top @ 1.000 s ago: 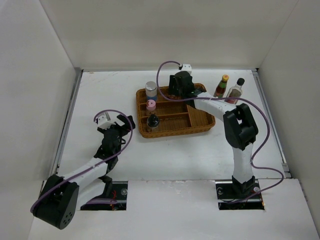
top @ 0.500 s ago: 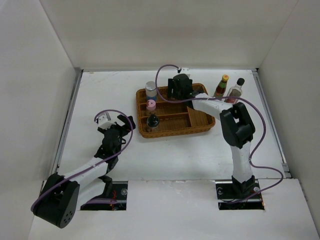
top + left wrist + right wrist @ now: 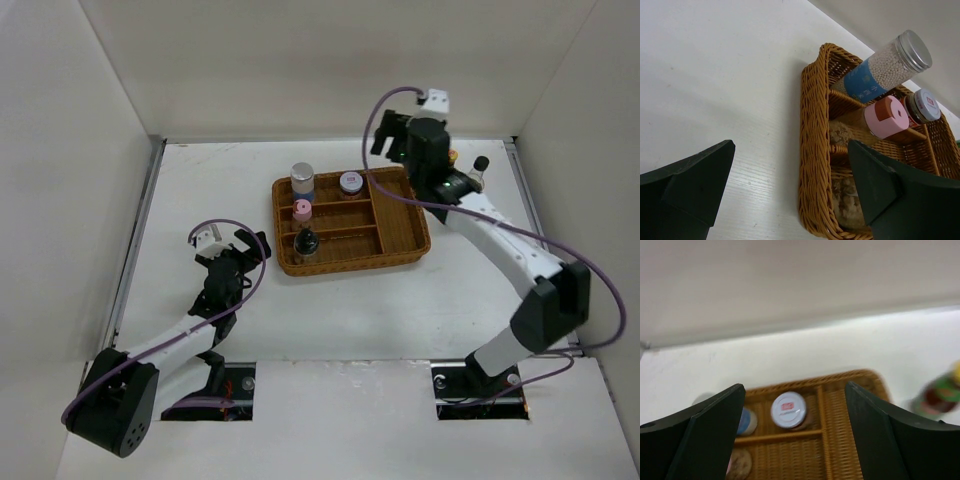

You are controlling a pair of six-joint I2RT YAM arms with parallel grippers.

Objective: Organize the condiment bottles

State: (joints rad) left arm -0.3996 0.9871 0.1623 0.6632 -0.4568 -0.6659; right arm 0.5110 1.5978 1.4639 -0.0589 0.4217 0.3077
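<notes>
This is looking like a robotics lab cell: plain white panels [image 3: 300, 60] are closing in a white table [image 3: 350, 310] behind and on both sides of the wicker tray [image 3: 350, 267], and two arms [image 3: 505, 248] trailing purple cables [image 3: 372, 125] are standing bolted at the edge nearer than it.

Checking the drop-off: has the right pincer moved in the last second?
Yes. The right pincer has pulled up off the wicker tray, toward the far wall and slightly rightward, open, leaving the white-lidded jar standing in the back compartment.

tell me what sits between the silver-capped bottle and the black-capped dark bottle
The pink-capped bottle stands between them in the wicker tray; the top view shows it.
</notes>
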